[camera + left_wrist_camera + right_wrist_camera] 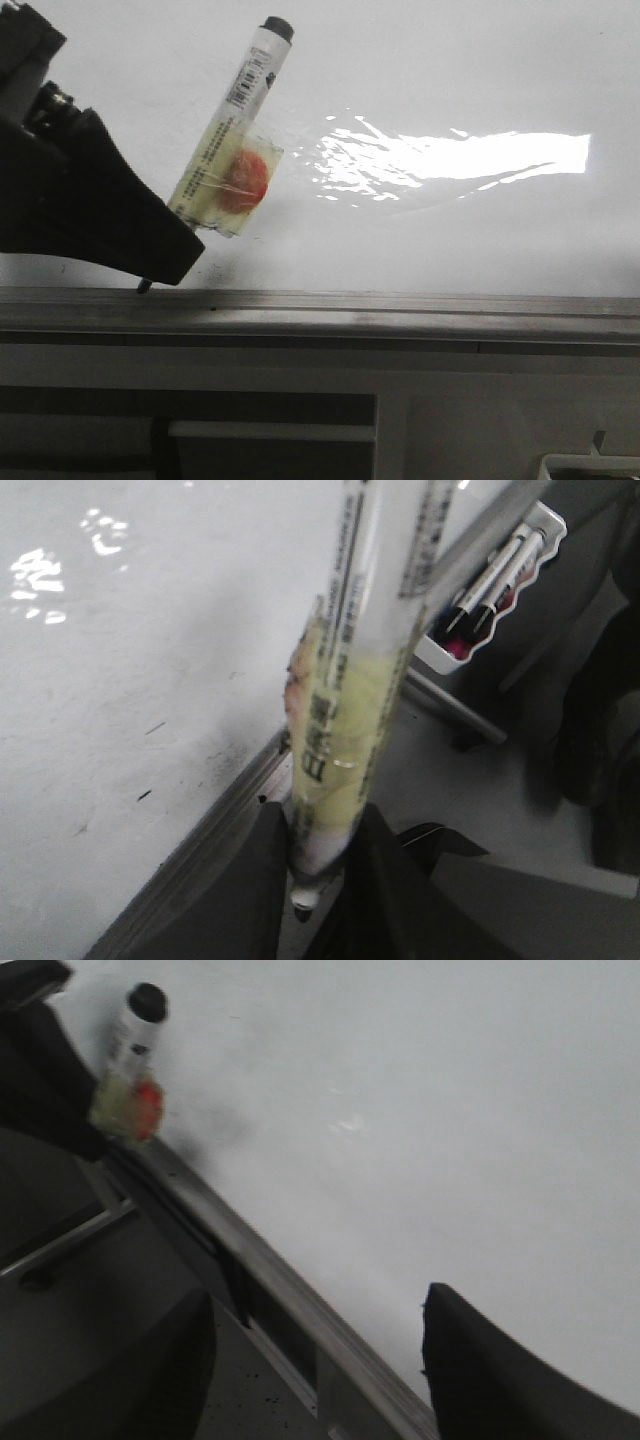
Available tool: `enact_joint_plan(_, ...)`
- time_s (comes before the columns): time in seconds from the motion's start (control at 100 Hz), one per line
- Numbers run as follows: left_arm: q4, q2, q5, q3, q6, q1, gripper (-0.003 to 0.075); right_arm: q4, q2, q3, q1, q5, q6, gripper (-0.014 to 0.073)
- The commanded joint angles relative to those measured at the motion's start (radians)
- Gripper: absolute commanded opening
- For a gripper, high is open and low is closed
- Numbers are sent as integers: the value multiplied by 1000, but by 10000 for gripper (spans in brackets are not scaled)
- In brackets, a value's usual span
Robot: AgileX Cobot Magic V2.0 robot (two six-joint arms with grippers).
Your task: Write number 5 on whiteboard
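While no drawn stroke can be made out anywhere on the whiteboard (420, 80), the left end effector (150, 265) is clamped on a white marker pen (235, 125), which leans from the lower left of the front view toward the upper middle, its black cap end highest. A yellowish taped pad with an orange patch (240, 185) wraps the barrel just above the fingers. In the left wrist view the marker's tip (302, 912) pokes out below the fingers, close over the grey edge strip (400, 300); whether it touches cannot be told. The right end effector (320, 1360) stands wide apart with nothing between its fingers, over the same strip at the lower part of its own view. A tray of spare markers (490, 590) sits at the upper right of the left wrist view, beyond the board.

The pen looks light and rigid, its smooth barrel likely to slip or twist under writing pressure; the taped pad is probably the best hold. The glossy board should offer little drag, so the number 5 probably needs only gentle contact.
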Motion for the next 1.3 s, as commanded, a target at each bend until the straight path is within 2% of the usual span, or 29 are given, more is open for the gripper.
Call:
enact_joint_plan(0.0, -8, -45, -2, -24, 114, 2, -20, 67, 61, -66, 76, -47, -99, 405)
enact_joint_plan(0.27, 15, -66, 3, -24, 378, 2, -20, 67, 237, -121, 320, -187, -159, 405)
enact_joint_plan(0.44, 11, -66, 7, -24, 465, 0, -20, 76, 287, -121, 382, -282, -159, 405)
enact_joint_plan(0.61, 9, -66, 7, -24, 546, -61, -20, 83, 303, -123, 433, -336, -159, 405)
enact_joint_plan(0.85, 7, -66, -77, -24, 553, -147, -20, 94, 360, -159, 512, -348, -159, 405)
enact_joint_plan(1.29, -53, -66, -81, -24, 553, -149, -20, 137, 442, -159, 520, -358, -159, 402)
